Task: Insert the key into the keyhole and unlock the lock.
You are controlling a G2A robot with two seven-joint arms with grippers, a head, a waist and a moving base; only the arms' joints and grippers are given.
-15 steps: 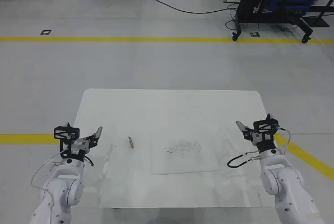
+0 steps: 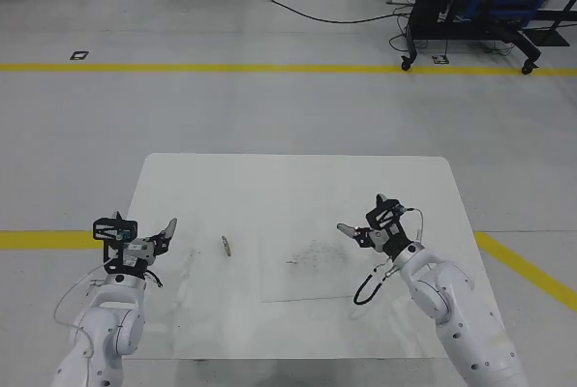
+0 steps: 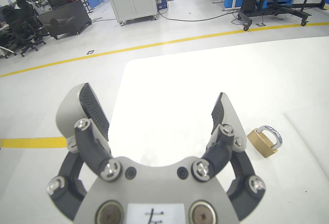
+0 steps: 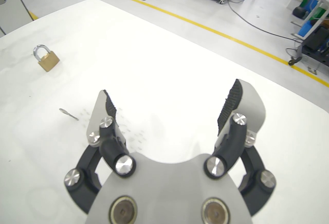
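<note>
A brass padlock (image 2: 227,246) with a steel shackle lies on the white table (image 2: 298,184), left of centre. A small silver key (image 2: 293,260) lies flat near the middle, to the right of the padlock. My left gripper (image 2: 143,233) hovers open near the table's left edge, with the padlock (image 3: 264,141) a short way to its right; the left gripper (image 3: 156,106) holds nothing. My right gripper (image 2: 362,222) is open over the table's right-centre, just right of the key. Its wrist view shows the right gripper (image 4: 171,96) empty, the key (image 4: 68,114) close by and the padlock (image 4: 47,57) farther off.
A thin clear sheet (image 2: 318,285) with faint marks covers the table's middle. A black cable (image 2: 371,285) loops from the right arm over the table. Beyond the table is bare floor with yellow lines (image 2: 269,68) and a black wheeled frame (image 2: 482,29) far back.
The right arm has swung left from the table's right edge to over the right-centre, close to the key. The left arm, padlock and key have not moved.
</note>
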